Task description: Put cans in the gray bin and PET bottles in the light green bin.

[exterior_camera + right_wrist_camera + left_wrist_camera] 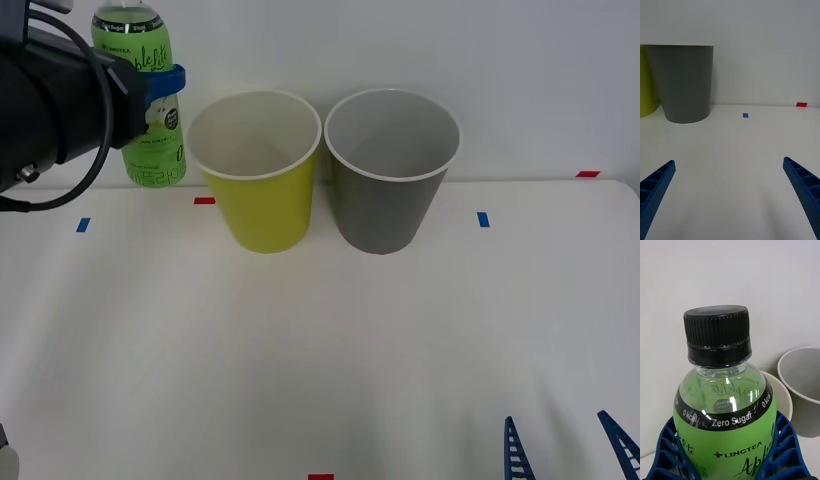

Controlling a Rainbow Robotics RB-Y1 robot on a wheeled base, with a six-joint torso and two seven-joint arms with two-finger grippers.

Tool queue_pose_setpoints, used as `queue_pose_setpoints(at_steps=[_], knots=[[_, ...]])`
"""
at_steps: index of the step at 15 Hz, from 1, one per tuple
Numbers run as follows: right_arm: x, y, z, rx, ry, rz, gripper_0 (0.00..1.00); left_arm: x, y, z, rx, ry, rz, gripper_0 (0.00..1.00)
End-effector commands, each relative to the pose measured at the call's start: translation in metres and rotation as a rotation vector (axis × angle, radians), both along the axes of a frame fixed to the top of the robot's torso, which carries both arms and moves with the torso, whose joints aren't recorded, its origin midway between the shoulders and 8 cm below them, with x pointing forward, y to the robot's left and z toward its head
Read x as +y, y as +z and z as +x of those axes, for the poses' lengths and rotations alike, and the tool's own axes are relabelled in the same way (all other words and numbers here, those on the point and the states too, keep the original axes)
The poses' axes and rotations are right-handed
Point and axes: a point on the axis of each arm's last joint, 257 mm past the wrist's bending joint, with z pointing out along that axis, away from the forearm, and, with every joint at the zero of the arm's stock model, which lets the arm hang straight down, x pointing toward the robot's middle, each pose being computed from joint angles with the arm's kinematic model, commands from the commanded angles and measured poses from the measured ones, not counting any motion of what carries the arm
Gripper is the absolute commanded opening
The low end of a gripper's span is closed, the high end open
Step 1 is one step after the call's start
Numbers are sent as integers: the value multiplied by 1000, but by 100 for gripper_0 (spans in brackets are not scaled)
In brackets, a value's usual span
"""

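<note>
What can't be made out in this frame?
- PET bottle: its cap is cut off by the top edge in the front view; its base is cut off in the left wrist view.
- Left gripper: mostly hidden behind the black arm.
- Bottoms of the light green bin and gray bin: hidden by their walls.

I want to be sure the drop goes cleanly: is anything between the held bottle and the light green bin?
Nothing visible is. The left gripper holds the PET bottle upright just left of the light green bin, whose open mouth is unobstructed. The gray bin stands on the far side.
</note>
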Motion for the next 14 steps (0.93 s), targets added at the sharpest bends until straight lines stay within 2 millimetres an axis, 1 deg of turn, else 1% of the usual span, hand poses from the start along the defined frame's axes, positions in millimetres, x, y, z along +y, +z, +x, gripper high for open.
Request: queue_pose_setpoints(at_steps=[1,3,4,6,10,11,12,14], knots=[[0,0,0,0,0,0,100,-25,19,29,-12,-66,-41,1],[0,0,0,0,0,0,100,-31,24,46,-22,-59,-46,1],[0,0,0,0,0,0,100,-37,23,53,-29,-66,-52,1],[0,0,0,0,0,0,100,-49,29,71,-85,-76,-70,1],[0,0,0,0,0,0,100,-50,35,105,-153,-63,-119,1],[0,0,0,0,0,0,100,-50,33,112,-167,-64,-131,1],[0,0,0,0,0,0,100,-47,32,118,-174,-59,-135,1],[0,0,0,0,0,0,100,-48,29,120,-170,-59,-145,1]])
